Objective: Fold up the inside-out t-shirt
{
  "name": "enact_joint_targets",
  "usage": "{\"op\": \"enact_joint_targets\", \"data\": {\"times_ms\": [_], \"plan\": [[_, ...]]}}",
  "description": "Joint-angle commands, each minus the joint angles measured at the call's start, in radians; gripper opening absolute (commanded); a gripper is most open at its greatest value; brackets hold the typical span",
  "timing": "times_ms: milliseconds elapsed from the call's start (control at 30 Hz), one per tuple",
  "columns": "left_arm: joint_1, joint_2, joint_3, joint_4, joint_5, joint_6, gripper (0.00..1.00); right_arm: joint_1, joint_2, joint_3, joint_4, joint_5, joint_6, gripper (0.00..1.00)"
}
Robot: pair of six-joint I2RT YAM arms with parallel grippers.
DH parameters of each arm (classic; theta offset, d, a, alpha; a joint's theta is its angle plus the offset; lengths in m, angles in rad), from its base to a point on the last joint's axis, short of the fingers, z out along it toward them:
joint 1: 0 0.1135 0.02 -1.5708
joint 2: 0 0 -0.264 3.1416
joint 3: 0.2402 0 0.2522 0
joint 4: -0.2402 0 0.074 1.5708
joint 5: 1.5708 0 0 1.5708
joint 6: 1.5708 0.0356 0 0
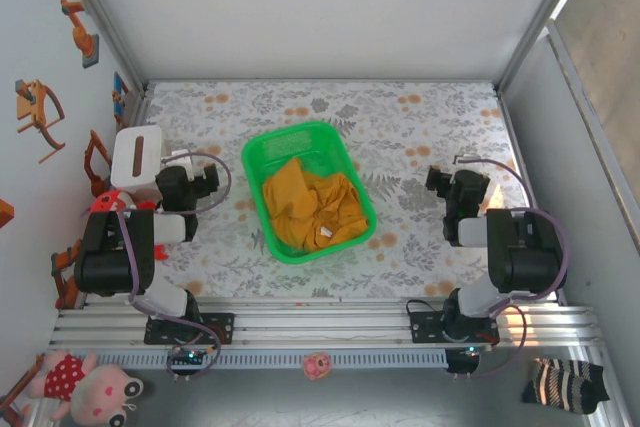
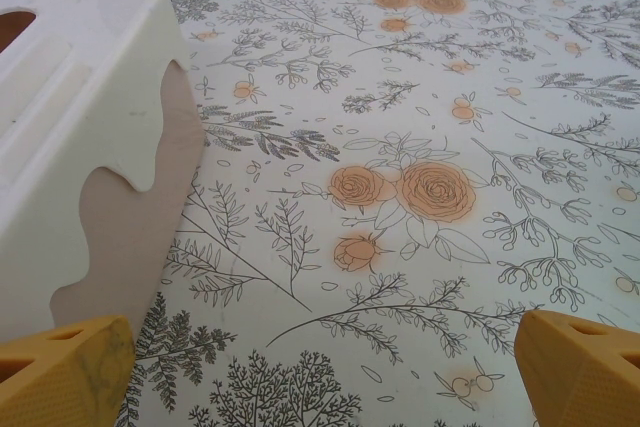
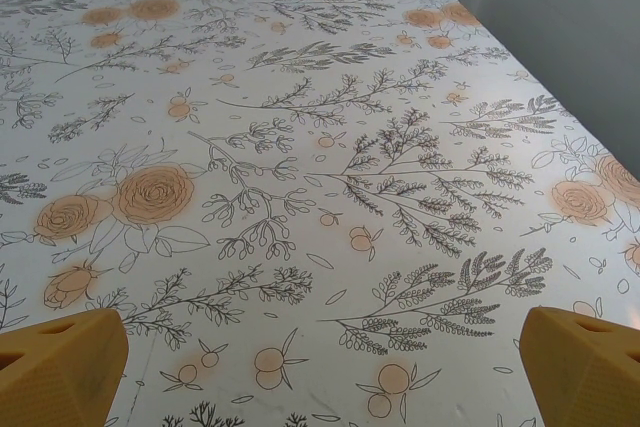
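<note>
Both arms sit low in the overhead frame. Left end effector (image 1: 203, 182): fingers apart, nothing between them. Right end effector (image 1: 440, 184): likewise apart and empty. The t-shirt (image 1: 310, 205) lies bunched in the green basket (image 1: 292, 133) at mid-frame, between the two. I judge the first job is lifting it out: pinch a top fold and draw up slowly (the basket may ride along). Sleeves, collar and hems are buried in the heap; only a white tag (image 1: 325, 232) shows.
</note>
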Motion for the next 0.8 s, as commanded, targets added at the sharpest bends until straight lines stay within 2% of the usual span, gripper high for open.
{"op": "enact_joint_targets", "data": {"times_ms": [0, 67, 133, 200, 300, 333, 433, 500, 633, 767], "plan": [[0.0, -0.022, -0.002, 0.001, 0.014, -0.004, 0.97, 0.005, -0.06, 0.032, -0.067, 0.027, 0.002, 0.99], [-0.002, -0.044, 0.022, -0.053, 0.009, -0.004, 0.97, 0.013, -0.133, 0.086, -0.218, 0.072, 0.002, 0.99], [-0.008, -0.076, 0.08, -0.189, -0.038, -0.013, 0.97, 0.012, -0.2, 0.18, -0.411, 0.103, 0.028, 0.99], [-0.018, -0.092, 0.165, -0.338, -0.089, -0.016, 0.97, 0.011, -0.24, 0.351, -0.696, 0.123, 0.099, 0.99], [-0.054, -0.129, 0.274, -0.507, -0.171, -0.024, 0.97, 0.01, -0.196, 0.645, -1.096, 0.118, 0.245, 0.99], [-0.064, -0.151, 0.301, -0.542, -0.18, -0.043, 0.97, 0.01, -0.167, 0.721, -1.198, 0.06, 0.263, 0.99], [-0.092, -0.205, 0.392, -0.694, -0.199, -0.118, 0.97, 0.017, -0.124, 0.837, -1.265, -0.23, 0.277, 0.96], [-0.111, -0.24, 0.464, -0.835, -0.19, -0.173, 0.97, 0.062, -0.105, 0.867, -1.266, -0.341, 0.301, 0.93], [-0.143, -0.323, 0.541, -1.066, -0.16, -0.317, 0.97, 0.225, 0.002, 0.978, -1.403, -0.304, 0.292, 0.91], [-0.154, -0.402, 0.535, -1.172, -0.082, -0.427, 0.97, 0.339, 0.136, 1.063, -1.514, -0.291, 0.269, 0.89]]}}
